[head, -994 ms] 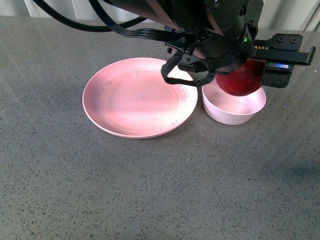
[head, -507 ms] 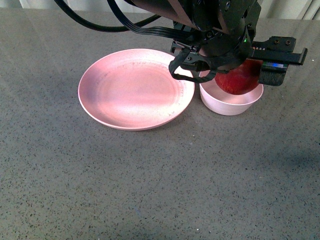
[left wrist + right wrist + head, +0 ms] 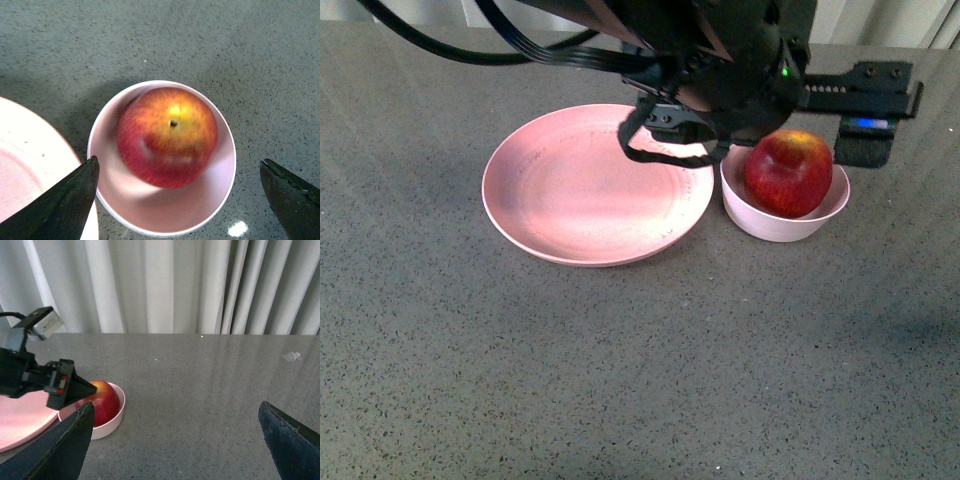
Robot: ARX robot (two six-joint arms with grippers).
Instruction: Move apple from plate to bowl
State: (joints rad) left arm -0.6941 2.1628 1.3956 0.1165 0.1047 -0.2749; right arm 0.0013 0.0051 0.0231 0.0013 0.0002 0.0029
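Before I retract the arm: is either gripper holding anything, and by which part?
Nothing is held. The apple sits free in the bowl. The left gripper is open, with both sides clear of it. The right gripper is open and empty too.

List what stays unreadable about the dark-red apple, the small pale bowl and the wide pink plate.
- Front view: the left arm covers the far rim of the wide pink plate and part of the small pale bowl rim.
- Every view: the bowl's wall hides the underside of the dark-red round apple.
- Left wrist view: the frame edge cuts off most of the plate.
- Right wrist view: the left arm covers part of the apple.
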